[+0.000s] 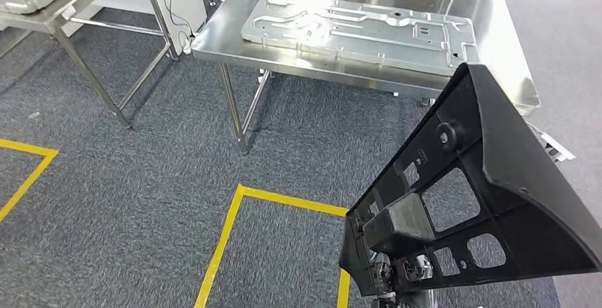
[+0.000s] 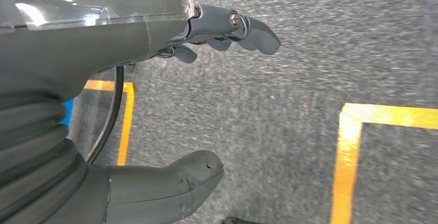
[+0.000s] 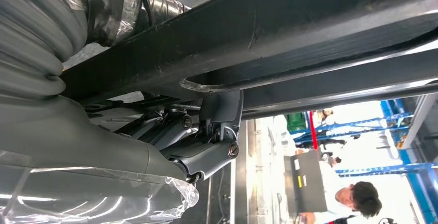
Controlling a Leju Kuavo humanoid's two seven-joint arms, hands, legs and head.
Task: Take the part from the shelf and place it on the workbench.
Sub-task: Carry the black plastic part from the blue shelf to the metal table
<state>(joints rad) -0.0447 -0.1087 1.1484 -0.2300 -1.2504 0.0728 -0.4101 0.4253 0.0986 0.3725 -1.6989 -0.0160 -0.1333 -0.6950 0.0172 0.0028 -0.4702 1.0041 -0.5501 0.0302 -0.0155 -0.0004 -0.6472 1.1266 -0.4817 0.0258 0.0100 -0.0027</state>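
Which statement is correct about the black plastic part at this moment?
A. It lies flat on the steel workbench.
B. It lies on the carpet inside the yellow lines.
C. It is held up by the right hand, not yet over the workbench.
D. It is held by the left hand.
C: the black plastic part is carried by the right hand, above the carpet, short of the workbench; the left hand holds nothing.

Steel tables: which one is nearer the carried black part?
The right-hand table holding the full metal panel, directly behind the black part; the other stands far left.

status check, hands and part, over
Right hand gripping black part. Left hand empty, over carpet. Workbench ahead, metal panel already on it.
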